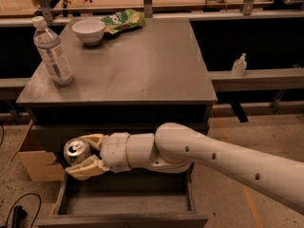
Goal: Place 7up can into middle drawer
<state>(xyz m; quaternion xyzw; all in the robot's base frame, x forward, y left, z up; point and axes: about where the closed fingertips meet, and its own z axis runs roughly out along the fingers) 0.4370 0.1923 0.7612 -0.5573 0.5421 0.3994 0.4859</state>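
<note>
The 7up can (76, 150) is a small can with a silvery top and pull tab. My gripper (85, 153) is shut on the can, its tan fingers (85, 168) above and below it. It holds the can in front of the cabinet, just above the left end of the open middle drawer (128, 204). The drawer is pulled out, with a flat grey floor and low walls. My white arm reaches in from the right and hides part of the drawer's back.
On the cabinet top (142, 65) stand a clear water bottle (52, 51) at the left, a white bowl (89, 31) and a green snack bag (122, 20) at the back. A cardboard box (35, 163) sits on the floor at the left. A small sanitizer bottle (239, 64) stands on a ledge at the right.
</note>
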